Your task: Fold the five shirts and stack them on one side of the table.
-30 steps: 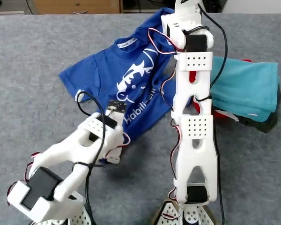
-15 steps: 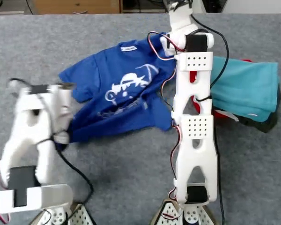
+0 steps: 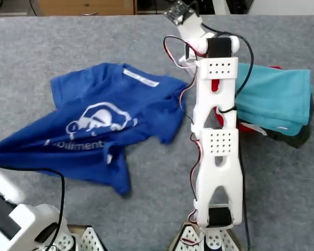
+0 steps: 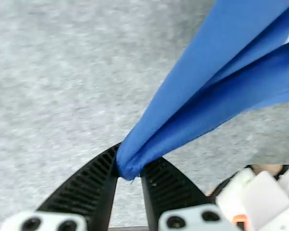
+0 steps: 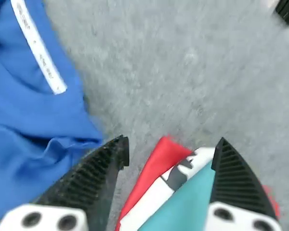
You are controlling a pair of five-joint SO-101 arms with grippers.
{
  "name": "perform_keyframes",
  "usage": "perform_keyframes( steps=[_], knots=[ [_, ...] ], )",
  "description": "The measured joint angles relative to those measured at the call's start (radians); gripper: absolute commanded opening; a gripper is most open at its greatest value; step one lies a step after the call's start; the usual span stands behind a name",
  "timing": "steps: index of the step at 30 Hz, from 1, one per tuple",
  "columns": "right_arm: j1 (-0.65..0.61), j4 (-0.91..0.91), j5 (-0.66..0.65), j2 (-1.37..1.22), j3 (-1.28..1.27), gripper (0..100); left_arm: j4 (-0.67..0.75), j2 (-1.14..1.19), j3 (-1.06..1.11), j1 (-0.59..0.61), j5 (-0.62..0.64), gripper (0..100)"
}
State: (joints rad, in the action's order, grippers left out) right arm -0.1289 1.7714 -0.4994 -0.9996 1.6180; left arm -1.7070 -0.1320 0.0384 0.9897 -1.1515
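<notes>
A blue shirt [image 3: 102,128] with a white print lies spread on the grey table, pulled taut toward the left edge. My left gripper [image 4: 129,172] is shut on a bunched corner of the blue shirt [image 4: 207,91], lifted well above the table. My right gripper [image 5: 169,156] is open and holds nothing. It hovers at the table's back, between the blue shirt's collar [image 5: 38,53] and the folded stack. That stack [image 3: 275,99] lies at the right with a teal shirt on top and red, white and dark layers under it [image 5: 180,185].
The right arm [image 3: 217,130] stretches from the front edge up the middle of the table, between the blue shirt and the stack. The left arm's base [image 3: 21,227] sits at the front left corner. Bare grey table [image 3: 282,193] lies at the front right.
The left arm swung from the shirt's middle out to the left edge, dragging the blue shirt left and stretching it flatter. The right arm turned its wrist and lowered its gripper a little; the shirt slid away from it.
</notes>
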Motion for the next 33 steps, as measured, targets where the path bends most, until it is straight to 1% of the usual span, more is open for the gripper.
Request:
perform_keyframes(
  steps=[4,7,9,11,13,14,15,17,18,20,21,22,24,26,29,33],
  knots=[
    [-0.06,0.0,0.0,0.041,0.002,28.4,-0.002,0.0,-0.014,0.011,-0.025,2],
    [-0.132,0.0,0.0,0.025,-0.018,28.3,-0.002,0.002,-0.014,0.009,-0.026,2],
    [-0.193,0.0,0.028,-0.025,-0.066,28.2,-0.002,0.002,-0.012,-0.008,-0.017,7],
    [-0.256,-0.017,0.077,-0.1,-0.121,28.2,-0.002,0.002,-0.011,-0.04,0.069,17],
    [-0.299,-0.063,0.129,-0.183,-0.14,28.2,0.0,0.002,-0.011,-0.066,0.213,30],
    [-0.31,-0.086,0.153,-0.219,-0.14,28.1,0.0,0.002,-0.011,-0.077,0.298,34],
    [-0.315,-0.114,0.172,-0.256,-0.14,28.1,0.0,0.002,-0.011,-0.081,0.385,36],
    [-0.316,-0.167,0.189,-0.328,-0.14,24.9,0.0,0.002,-0.014,-0.087,0.554,35],
    [-0.315,-0.178,0.196,-0.356,-0.138,20.9,0.0,0.002,-0.025,-0.087,0.632,35],
    [-0.315,-0.17,0.193,-0.385,-0.103,9.2,0.008,0.002,-0.051,-0.087,0.747,35],
    [-0.315,-0.155,0.196,-0.39,-0.086,3.2,0.008,0.002,-0.066,-0.087,0.781,35],
    [-0.315,-0.135,0.195,-0.393,-0.066,0.0,0.009,0.002,-0.081,-0.087,0.809,35],
    [-0.311,-0.095,0.195,-0.402,-0.032,3.0,0.005,0.002,-0.112,-0.097,0.864,35],
    [-0.31,-0.04,0.193,-0.404,0.002,0.9,-0.025,0.002,-0.123,-0.129,0.895,35],
    [-0.304,-0.005,0.193,-0.404,0.011,0.2,-0.038,0.002,-0.109,-0.192,0.911,35],
    [-0.241,-0.002,0.193,-0.377,-0.018,0.2,-0.04,0.002,-0.048,-0.261,0.918,35]
  ],
)
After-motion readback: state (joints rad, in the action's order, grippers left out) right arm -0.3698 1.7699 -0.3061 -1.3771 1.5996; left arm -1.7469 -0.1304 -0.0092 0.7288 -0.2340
